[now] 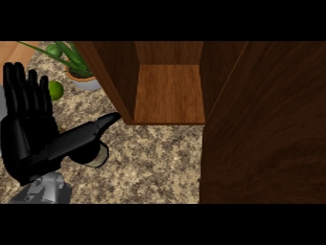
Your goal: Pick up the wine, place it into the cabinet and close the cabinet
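One cabinet (169, 93) is standing open on the worktop (158, 158), door (271, 124) swung wide to receive the wine (94, 155), which is sitting under the left hand (27, 139), fingers straight, not gripping.

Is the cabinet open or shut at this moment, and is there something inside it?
Open. The cabinet shows its bare wooden shelf, and its door is swung out to the right. Nothing stands on the visible shelf.

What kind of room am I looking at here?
Probably a kitchen: a speckled stone counter, an open wooden cabinet standing on it, and a potted plant with a green fruit beside it.
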Robot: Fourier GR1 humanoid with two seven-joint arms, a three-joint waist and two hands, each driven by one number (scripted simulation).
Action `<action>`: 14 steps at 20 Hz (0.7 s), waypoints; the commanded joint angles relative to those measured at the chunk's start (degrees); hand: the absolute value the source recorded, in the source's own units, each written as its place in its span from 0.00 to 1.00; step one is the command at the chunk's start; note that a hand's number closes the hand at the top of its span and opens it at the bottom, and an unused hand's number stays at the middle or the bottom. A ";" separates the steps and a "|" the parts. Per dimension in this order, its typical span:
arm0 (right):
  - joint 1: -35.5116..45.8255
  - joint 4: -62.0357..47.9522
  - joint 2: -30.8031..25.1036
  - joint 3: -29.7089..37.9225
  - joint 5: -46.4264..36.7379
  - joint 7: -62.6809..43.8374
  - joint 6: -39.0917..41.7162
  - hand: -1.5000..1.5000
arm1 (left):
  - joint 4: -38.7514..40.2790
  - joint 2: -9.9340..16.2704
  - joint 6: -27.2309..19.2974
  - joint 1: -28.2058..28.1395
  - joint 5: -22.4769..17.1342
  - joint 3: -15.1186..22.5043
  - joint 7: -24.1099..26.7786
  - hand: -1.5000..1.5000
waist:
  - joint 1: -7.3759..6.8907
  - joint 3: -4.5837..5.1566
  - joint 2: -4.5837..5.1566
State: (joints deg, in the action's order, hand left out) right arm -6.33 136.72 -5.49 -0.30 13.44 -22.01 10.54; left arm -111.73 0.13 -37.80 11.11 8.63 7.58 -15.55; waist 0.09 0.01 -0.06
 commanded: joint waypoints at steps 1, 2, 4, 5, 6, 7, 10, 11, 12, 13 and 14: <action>-3.86 -2.24 0.66 1.06 0.67 5.53 3.89 0.00 | 0.31 0.41 0.98 -2.43 -1.61 -2.64 2.79 0.00 | 0.06 -0.02 0.03; 0.77 2.58 -0.80 2.83 2.73 -1.81 0.39 0.00 | -3.81 -0.12 -0.48 -4.44 2.35 1.00 -1.01 0.00 | -0.08 -0.01 -0.02; -1.79 3.43 0.70 -1.36 -0.58 -1.68 0.90 0.00 | -7.02 2.02 0.93 -6.97 1.26 -0.76 -3.12 0.00 | -0.17 -0.01 -0.05; -0.06 2.52 1.76 -2.19 -1.92 -1.34 -0.38 0.00 | 0.11 -0.10 0.34 -5.12 -0.69 -1.46 3.73 0.00 | -0.01 0.01 0.03; 0.58 -0.08 -0.07 2.25 2.45 0.02 1.71 0.00 | 2.27 0.25 0.02 0.00 0.01 -3.79 0.01 0.00 | 0.08 -0.01 0.05; -0.72 3.02 -0.77 4.23 4.26 -1.12 1.46 0.00 | -4.47 1.22 2.79 -10.51 -2.94 -1.98 3.68 0.00 | -0.10 0.00 -0.02; 2.32 -1.50 1.24 0.17 -2.05 0.60 0.64 0.00 | -6.57 0.05 2.50 -14.04 -0.88 0.26 4.50 0.00 | -0.25 0.00 0.00; 1.69 4.91 2.12 -3.49 -2.86 -5.39 -2.11 0.00 | -3.02 0.18 2.78 -12.18 -3.11 -2.57 6.05 0.00 | -0.11 0.02 0.00; -0.89 0.44 1.60 -0.27 -0.99 0.68 1.56 0.00 | -5.81 2.03 4.89 -14.37 -4.65 -3.92 3.86 0.00 | -0.13 -0.01 0.00; 3.31 4.20 0.72 -0.31 -0.36 -5.79 -1.73 0.00 | -1.11 0.09 4.15 -13.55 -6.06 -4.59 8.50 0.00 | -0.10 0.02 0.03; -1.27 3.98 0.75 1.72 2.15 -2.43 0.90 0.00 | -3.27 1.88 5.62 -14.43 -7.08 -6.56 7.78 0.00 | -0.02 0.00 0.00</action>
State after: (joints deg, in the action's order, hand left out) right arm -5.28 137.19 -4.67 0.03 12.91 -23.46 10.90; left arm -115.08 1.14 -34.21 -0.86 4.48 3.94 -10.23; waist 0.00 0.02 -0.06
